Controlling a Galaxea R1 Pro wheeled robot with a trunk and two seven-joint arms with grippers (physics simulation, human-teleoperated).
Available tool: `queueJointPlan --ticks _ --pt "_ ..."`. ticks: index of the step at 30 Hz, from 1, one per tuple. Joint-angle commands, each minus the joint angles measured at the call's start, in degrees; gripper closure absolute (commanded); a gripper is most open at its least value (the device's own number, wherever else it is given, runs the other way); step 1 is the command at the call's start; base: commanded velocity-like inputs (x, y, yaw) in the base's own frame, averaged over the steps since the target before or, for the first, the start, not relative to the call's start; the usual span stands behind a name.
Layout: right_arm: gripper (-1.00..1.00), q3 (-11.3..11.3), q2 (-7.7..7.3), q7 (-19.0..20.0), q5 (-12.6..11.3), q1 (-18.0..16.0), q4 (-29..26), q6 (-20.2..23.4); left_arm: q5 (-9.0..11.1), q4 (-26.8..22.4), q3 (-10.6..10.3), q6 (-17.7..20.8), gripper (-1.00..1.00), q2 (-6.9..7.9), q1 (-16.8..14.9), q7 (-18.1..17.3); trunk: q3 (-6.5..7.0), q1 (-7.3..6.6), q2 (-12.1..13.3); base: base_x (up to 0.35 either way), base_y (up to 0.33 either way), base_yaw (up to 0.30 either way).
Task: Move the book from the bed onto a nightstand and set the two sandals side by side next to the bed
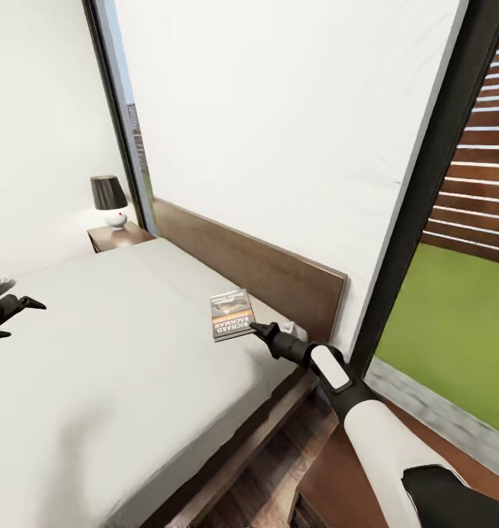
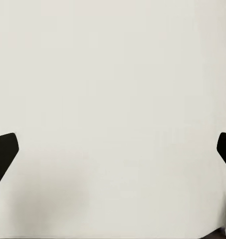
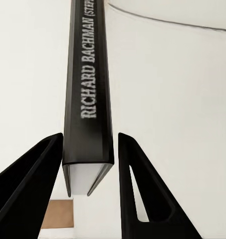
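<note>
The book [image 1: 231,314] is held in my right gripper above the pale grey mattress of the bed [image 1: 117,367], close to the dark headboard [image 1: 264,271]. My right gripper [image 1: 255,328] is at the book's near corner. In the right wrist view the book's spine [image 3: 89,99] stands between the two black fingers [image 3: 142,194]; the fingers are closed on the book, gripping it. My left gripper [image 1: 7,312] hovers open over bare mattress [image 2: 113,99] at the left. A nightstand [image 1: 117,236] stands beyond the bed's far side. The sandals are out of view.
A dark-shaded lamp [image 1: 108,199] stands on the far nightstand. Another brown wooden top [image 1: 337,469] lies beside the bed under my right arm. Tall dark-framed windows [image 1: 425,183] rise behind the headboard, and wood-plank floor [image 1: 264,477] runs along the bed's near edge.
</note>
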Motion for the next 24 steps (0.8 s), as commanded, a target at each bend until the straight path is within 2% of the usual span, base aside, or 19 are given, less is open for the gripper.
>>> queueJointPlan --ticks 1,24 --pt "1.0 0.01 0.01 0.12 -0.3 -0.05 0.0 0.18 -0.21 -0.01 -0.48 0.07 -1.0 0.06 -0.05 -0.57 -0.05 -0.02 -0.03 -0.099 -0.002 0.198" --pt "1.0 0.01 0.03 0.2 -0.3 -0.05 -0.02 0.17 -0.22 -0.01 -0.56 0.07 -1.0 0.2 -0.05 -0.57 -0.05 -0.02 -0.03 -0.138 0.0 0.198"
